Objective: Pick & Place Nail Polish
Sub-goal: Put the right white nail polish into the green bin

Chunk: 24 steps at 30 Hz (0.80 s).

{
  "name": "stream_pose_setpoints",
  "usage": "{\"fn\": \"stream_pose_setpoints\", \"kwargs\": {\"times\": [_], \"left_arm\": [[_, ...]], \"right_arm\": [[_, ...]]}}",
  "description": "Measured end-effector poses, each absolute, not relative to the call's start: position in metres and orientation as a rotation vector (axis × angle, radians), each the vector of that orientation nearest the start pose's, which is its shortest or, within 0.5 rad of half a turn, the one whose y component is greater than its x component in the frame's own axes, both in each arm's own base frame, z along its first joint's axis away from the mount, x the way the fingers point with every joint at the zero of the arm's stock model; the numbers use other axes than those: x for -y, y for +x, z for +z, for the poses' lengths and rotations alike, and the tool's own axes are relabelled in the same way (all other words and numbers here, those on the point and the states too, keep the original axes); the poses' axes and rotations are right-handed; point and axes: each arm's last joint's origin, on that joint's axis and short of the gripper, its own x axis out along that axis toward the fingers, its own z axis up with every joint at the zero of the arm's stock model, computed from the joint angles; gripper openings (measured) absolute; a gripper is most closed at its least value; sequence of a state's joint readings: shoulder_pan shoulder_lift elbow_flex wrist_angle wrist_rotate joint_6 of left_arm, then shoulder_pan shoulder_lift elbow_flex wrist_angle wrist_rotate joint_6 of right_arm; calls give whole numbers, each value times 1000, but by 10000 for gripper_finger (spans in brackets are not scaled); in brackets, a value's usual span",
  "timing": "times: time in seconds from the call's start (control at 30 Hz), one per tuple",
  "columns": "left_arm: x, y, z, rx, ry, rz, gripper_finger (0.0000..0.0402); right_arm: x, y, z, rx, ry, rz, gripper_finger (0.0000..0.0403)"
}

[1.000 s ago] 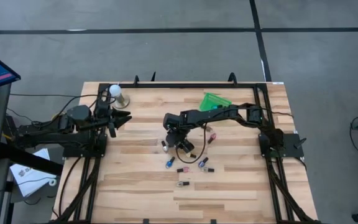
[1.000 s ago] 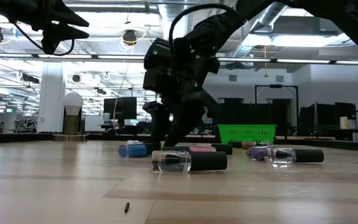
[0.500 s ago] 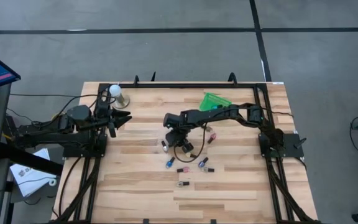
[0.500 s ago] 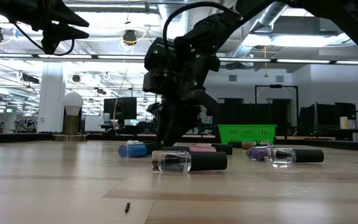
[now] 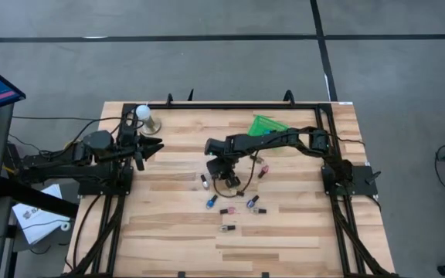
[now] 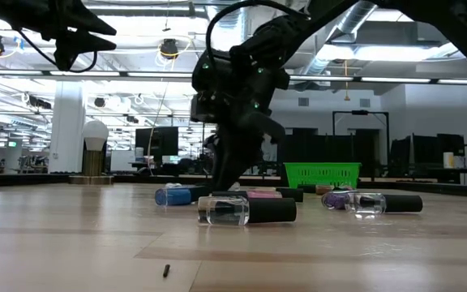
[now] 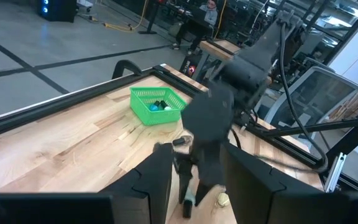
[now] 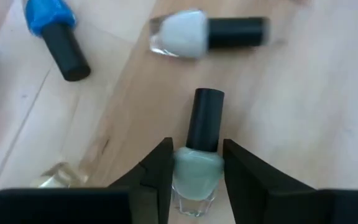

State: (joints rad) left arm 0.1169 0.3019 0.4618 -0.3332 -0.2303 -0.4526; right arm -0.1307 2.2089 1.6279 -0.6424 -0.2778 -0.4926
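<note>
My right gripper reaches to the middle of the table and is shut on a pale green nail polish bottle with a dark cap. Other bottles lie on their sides around it: a blue one, a pale one, and more on the table. In the low view my right gripper points down just behind these bottles. My left gripper is open and empty at the table's left, beside the white ball-topped stand. My right gripper pinches the pale green bottle's glass body between its two fingers, one on each side. The dark cap sticks out past the fingertips, so the fingers lie along the bottle. I cannot tell whether the bottle is clear of the table.
A green basket stands at the far side of the table, right of the middle, with a few bottles in it. A black frame edges the table's far side. Bare wood lies toward the near edge.
My right gripper has risen a little and shifted slightly toward the table's far edge. The bottles lying on the table have stayed where they were.
</note>
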Motion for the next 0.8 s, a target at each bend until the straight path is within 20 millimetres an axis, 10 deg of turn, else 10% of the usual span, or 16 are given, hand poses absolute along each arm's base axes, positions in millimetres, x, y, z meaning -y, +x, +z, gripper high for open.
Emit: {"fn": "stream_pose_setpoints", "kwargs": {"times": [0.3, 0.8], "left_arm": [[-18, 93, 264, -93, -436, 380, 131], [-18, 93, 264, -92, -435, 379, 131]], "right_arm": [[83, 422, 213, -1030, -128, 297, 113], [162, 309, 315, -1108, 7, -60, 115]]}}
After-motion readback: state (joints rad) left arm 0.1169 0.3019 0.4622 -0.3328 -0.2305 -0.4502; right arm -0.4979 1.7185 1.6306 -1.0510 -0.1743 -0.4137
